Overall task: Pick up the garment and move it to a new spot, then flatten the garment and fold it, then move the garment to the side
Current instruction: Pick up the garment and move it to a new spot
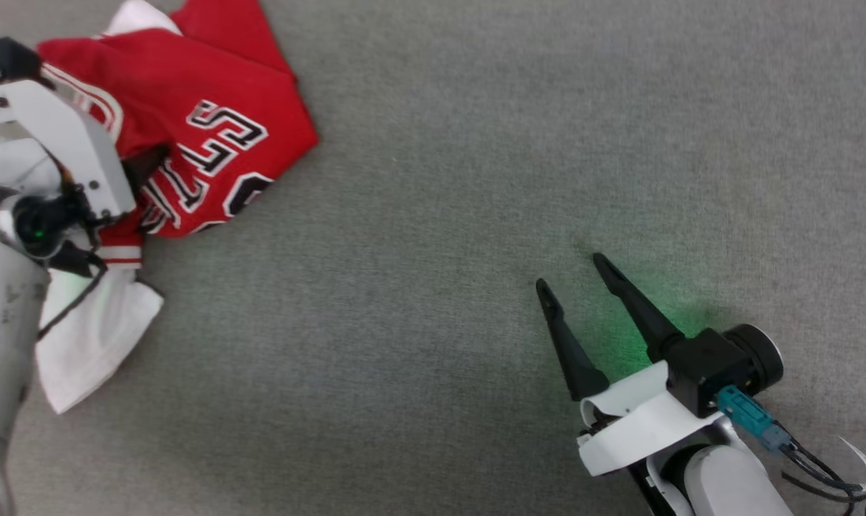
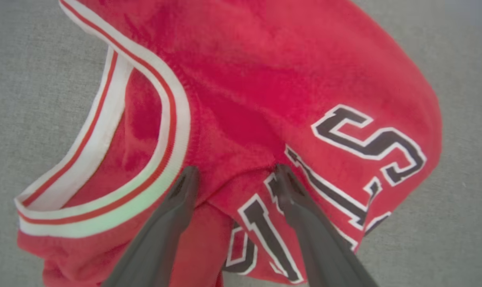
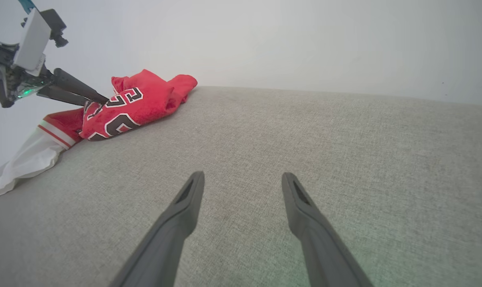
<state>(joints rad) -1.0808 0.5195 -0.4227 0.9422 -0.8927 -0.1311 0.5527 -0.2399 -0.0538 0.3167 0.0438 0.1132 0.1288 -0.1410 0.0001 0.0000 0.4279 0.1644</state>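
Head view: garment (image 1: 210, 79) crumpled; tilted black, white-outlined letters "LLS" legible.

Open passage over the grey surface (image 1: 433, 322) across centre and right. Blocked at far left by the crumpled garment (image 1: 210, 143), with the left gripper (image 2: 236, 169) spread wide upon its folds.

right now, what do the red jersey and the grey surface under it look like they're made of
Red jersey: soft matte cloth, probably a knit or fleecy synthetic; it looks fuzzy up close and bunches in soft folds. Its striped trim seems ribbed knit, with fine ridges along its edge.
Grey surface: matte woven fabric, likely upholstery cloth, with a fine speckled weave showing.
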